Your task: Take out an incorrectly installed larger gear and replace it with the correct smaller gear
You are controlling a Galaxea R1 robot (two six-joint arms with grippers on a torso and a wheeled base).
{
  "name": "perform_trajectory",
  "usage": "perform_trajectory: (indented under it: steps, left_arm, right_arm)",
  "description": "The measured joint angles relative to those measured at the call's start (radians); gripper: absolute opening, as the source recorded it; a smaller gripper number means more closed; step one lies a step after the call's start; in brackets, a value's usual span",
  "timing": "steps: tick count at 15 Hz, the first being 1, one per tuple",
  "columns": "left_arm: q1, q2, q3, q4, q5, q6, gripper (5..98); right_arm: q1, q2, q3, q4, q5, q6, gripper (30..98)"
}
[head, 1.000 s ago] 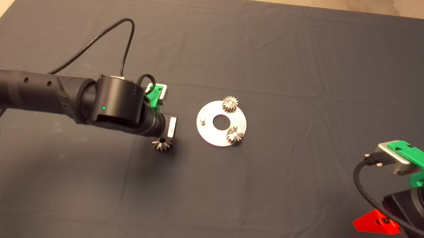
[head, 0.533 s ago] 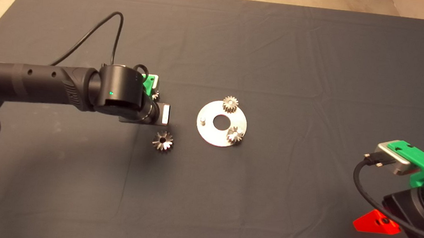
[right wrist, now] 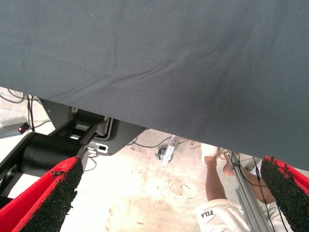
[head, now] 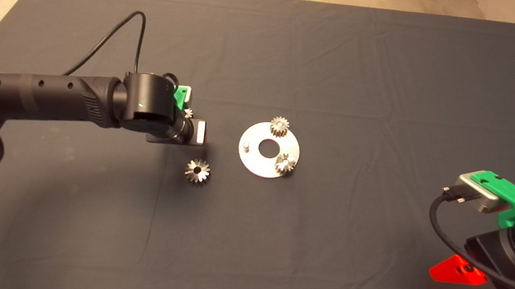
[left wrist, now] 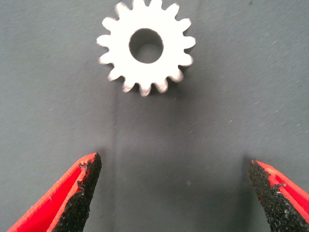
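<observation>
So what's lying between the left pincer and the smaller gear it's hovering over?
Nothing. In the left wrist view, only bare dark mat separates the open left pincer from the smaller gear.

Dark mat (head: 340,67): bears a round metal plate (head: 255,163) near centre, the larger gear (head: 197,171) just beside it, and the smaller gear (left wrist: 146,46) nearby.

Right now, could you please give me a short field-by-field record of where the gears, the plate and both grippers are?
larger gear: lying flat on the mat, off the plate, near its left side
smaller gear: loose on the mat, flat, ahead of the left gripper
round metal plate: two small gears seated on pins, one pin bare
left gripper: open, empty, over the smaller gear
right gripper: open, empty, parked at the mat's lower right edge
</observation>
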Motion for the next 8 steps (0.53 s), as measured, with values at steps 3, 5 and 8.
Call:
perform_trajectory:
  steps: [3,5,8]
  left_arm:
    - [0.000,0.003,-0.026,0.000,-0.006,0.000,78.0]
    - [0.000,0.003,-0.027,0.000,-0.009,0.000,78.0]
    - [0.000,0.000,-0.036,0.000,-0.010,0.000,78.0]
  right_arm:
    - [0.000,0.000,0.000,0.000,0.000,0.000,97.7]
    - [0.000,0.000,0.000,0.000,0.000,0.000,97.7]
    - [0.000,0.000,0.000,0.000,0.000,0.000,97.7]
